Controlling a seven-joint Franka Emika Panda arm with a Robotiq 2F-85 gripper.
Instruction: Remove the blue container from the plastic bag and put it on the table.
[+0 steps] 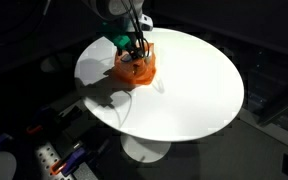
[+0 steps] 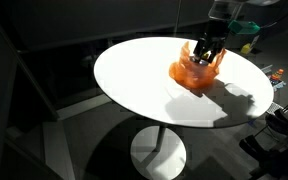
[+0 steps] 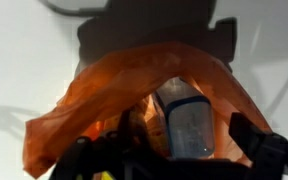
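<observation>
Crumpled translucent orange plastic bag [image 1: 136, 68], plain white round tabletop [image 1: 189, 95], pale blue see-through cylindrical container [image 3: 191, 125] among the orange folds, black tool [image 2: 208, 58], grey shadow across the white

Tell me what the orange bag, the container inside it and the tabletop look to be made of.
The orange bag: thin plastic film, translucent and crinkled; light glows through it.
The container: probably hard plastic, bluish and semi-clear with a smooth sheen; blur leaves it open.
The tabletop: smooth white surface, laminate or painted, matte with soft shadows; cannot tell which.
</observation>
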